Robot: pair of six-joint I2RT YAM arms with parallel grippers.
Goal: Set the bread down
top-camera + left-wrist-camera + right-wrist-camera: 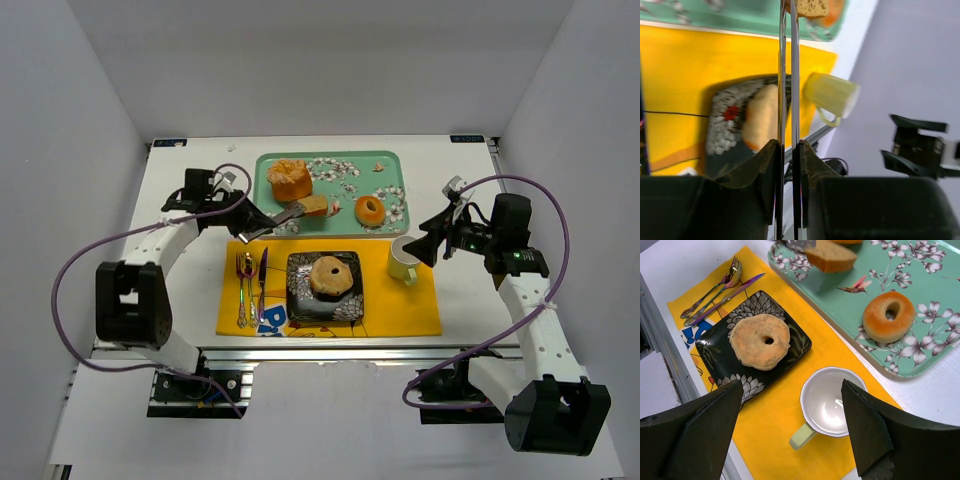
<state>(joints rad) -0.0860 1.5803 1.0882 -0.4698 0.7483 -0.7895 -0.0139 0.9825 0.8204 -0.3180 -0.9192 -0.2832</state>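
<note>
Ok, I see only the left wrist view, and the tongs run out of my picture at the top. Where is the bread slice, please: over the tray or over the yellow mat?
Observer: Over the green tray. The top view shows the bread slice at the tip of the tongs, between an orange cake and a doughnut.
Operator: What lies to the left of the black plate? My view cuts it off.
Observer: Cutlery lies there on the yellow mat, beside the black plate.
Operator: Is anything inside the mug?
Observer: No. The right wrist view looks down into the mug, and it is empty.
</note>
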